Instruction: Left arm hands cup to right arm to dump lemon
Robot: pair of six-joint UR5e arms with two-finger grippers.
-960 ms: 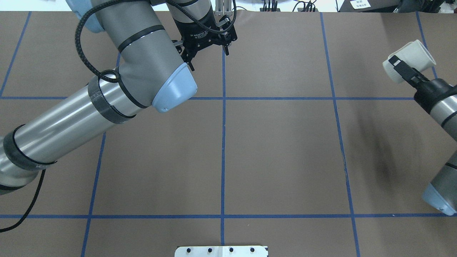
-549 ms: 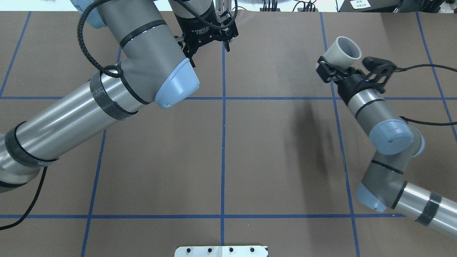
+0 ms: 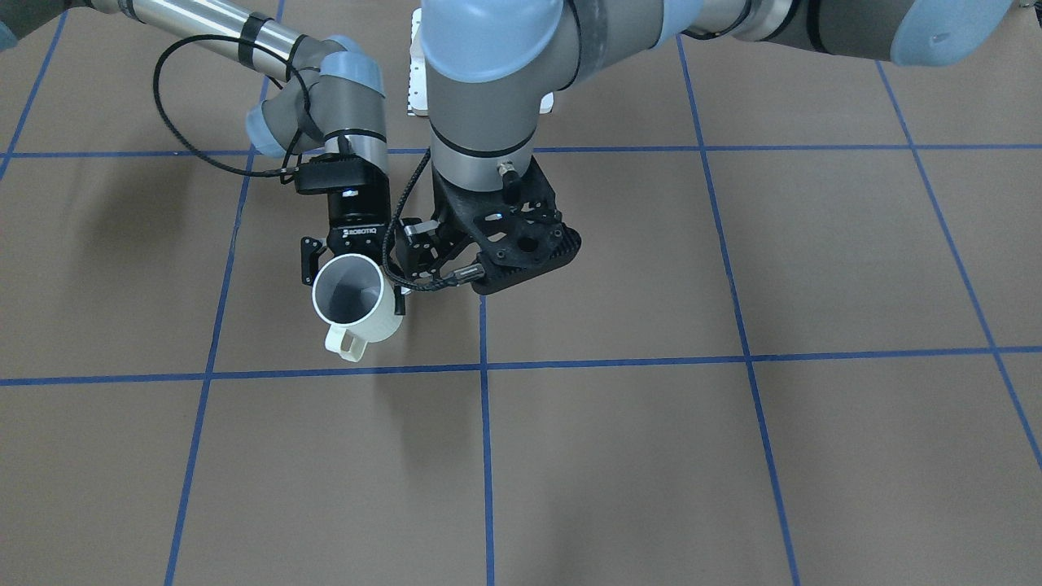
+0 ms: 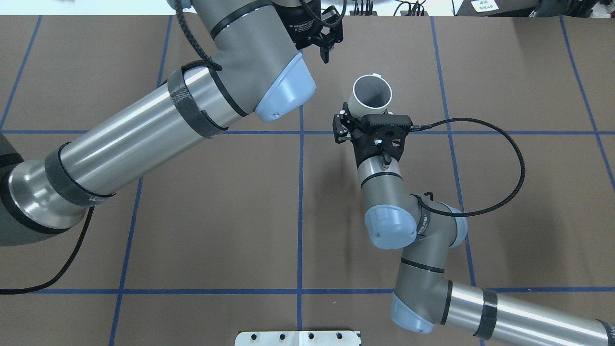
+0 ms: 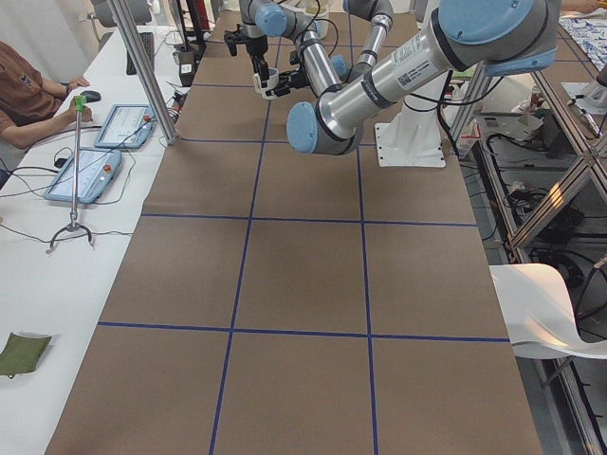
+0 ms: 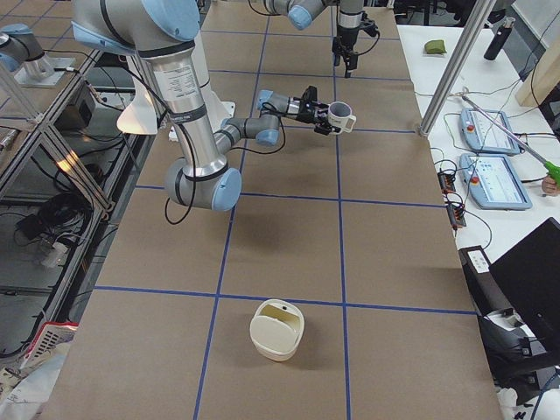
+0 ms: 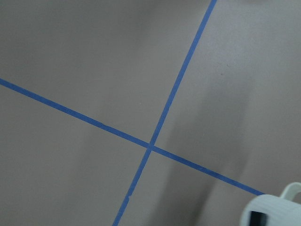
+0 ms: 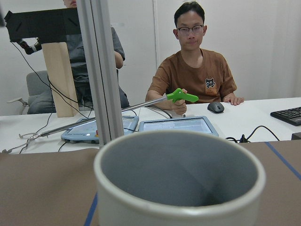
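Overhead exterior view: cup held mouth upward by the right gripper, above the far middle of the table.
The cup wall is clamped between the right gripper's fingers. The left gripper is stood off to the cup's far left, touching nothing; it is spread open. The hand-over is not yet done. No lemon is seen in the cup or on the table, so the dump cannot be confirmed.
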